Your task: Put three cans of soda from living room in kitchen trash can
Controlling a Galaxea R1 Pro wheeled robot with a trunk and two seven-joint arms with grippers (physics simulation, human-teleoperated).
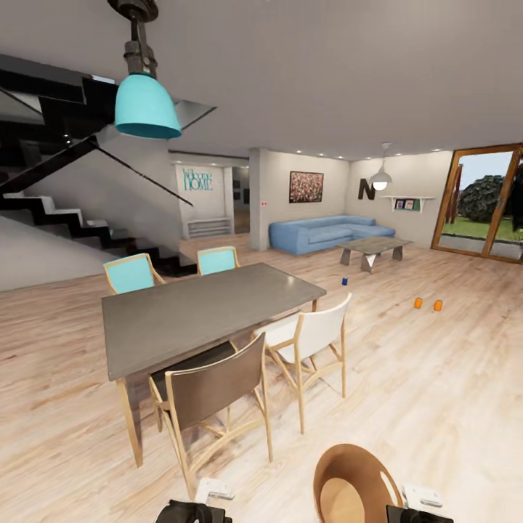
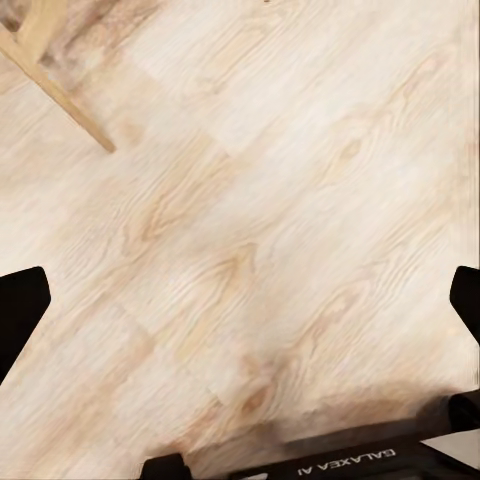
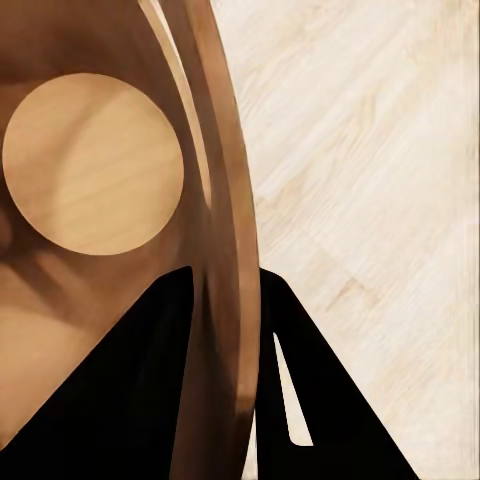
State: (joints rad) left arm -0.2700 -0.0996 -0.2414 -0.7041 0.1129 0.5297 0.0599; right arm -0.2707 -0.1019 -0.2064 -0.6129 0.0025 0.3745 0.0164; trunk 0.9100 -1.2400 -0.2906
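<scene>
Tash can [image 3: 215, 200] rim seemingly between right gripper [image 3: 225, 300] fingers.

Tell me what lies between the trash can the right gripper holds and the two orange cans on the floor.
In the head view, only bare wood floor lies between the tash can and the orange cans; the white chair stands off to the left.

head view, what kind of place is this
An open-plan home, dining area running into a living room: a grey dining table with chairs up front, a blue corner sofa and coffee table behind, and stairs at the left.
</scene>
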